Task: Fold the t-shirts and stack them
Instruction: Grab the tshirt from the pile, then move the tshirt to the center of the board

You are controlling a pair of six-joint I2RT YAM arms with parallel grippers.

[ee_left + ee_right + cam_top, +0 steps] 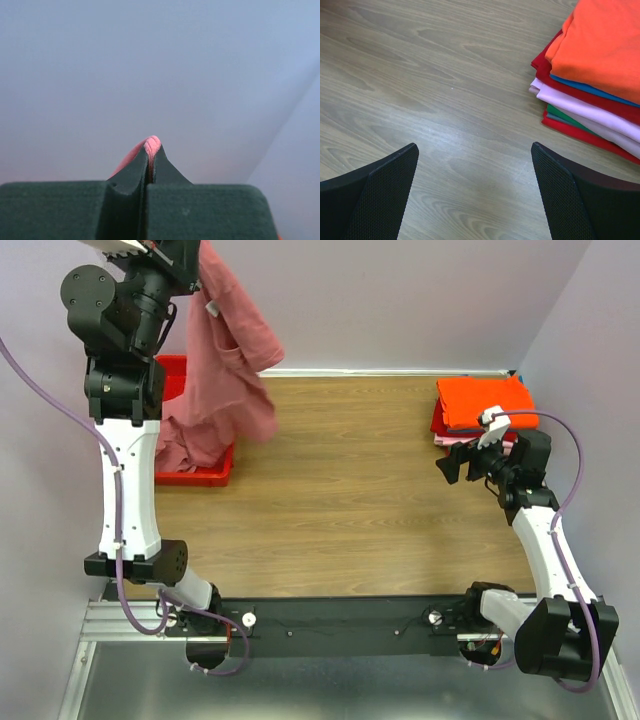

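left gripper (150, 156) clamped on rose-pink t-shirt (228, 350), dangling at 11 o'clock | right gripper (474, 149) spread wide, folded stack (486, 402) at 2 o'clock

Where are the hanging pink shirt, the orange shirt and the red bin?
hanging pink shirt (228, 348), overhead view, mid draped body.
orange shirt (485, 400), overhead view, flat top.
red bin (200, 478), overhead view, near rim.

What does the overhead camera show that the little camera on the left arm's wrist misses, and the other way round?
Only overhead: the whole rose-pink t-shirt hanging over the red bin, the folded stack topped in orange, and the open right pincer beside that stack.
Only the wrist: a close-up of the left pincer, shut tight on a ridge of pink cloth.
Both: that same shirt, held by the left arm.
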